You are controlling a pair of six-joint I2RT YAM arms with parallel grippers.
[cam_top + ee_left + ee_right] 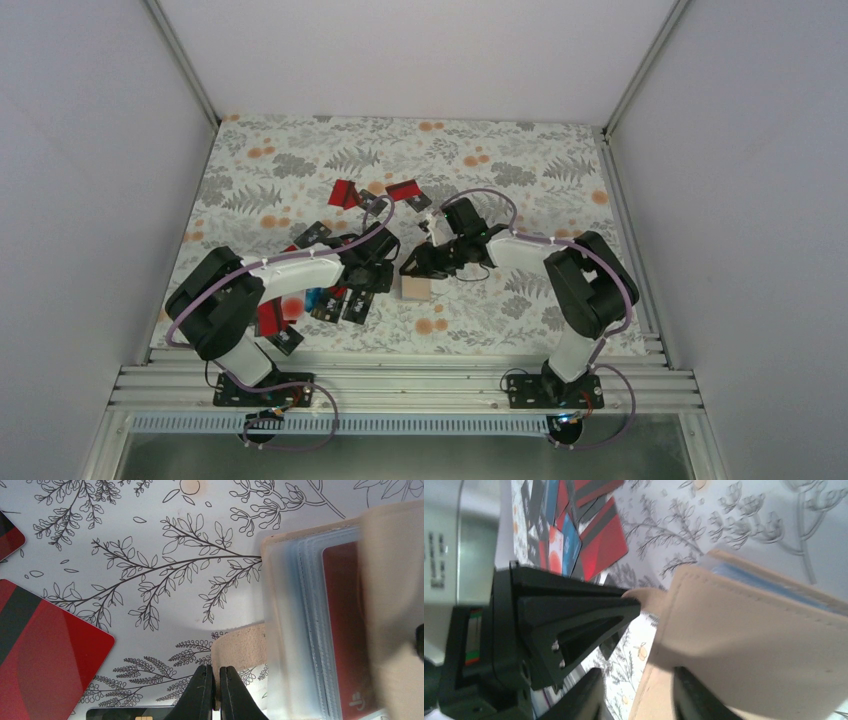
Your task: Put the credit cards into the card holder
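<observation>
While clamped shut on the tan tab of the card holder (300,630), puts the left gripper (216,680) nearest: pockets just right of its tips, long axis running away. Shows the right gripper (638,692) spread-fingered at the cover. Nearest red credit card (45,650): left of the tips.

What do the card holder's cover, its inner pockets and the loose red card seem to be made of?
Cover: tan leather or an imitation, matte, with a stitched line along the edge.
Pockets: clear flexible plastic, slightly glossy; what they hold shows through.
Red card: probably stiff plastic, smooth and shiny, with a pale sheen on its face.
</observation>
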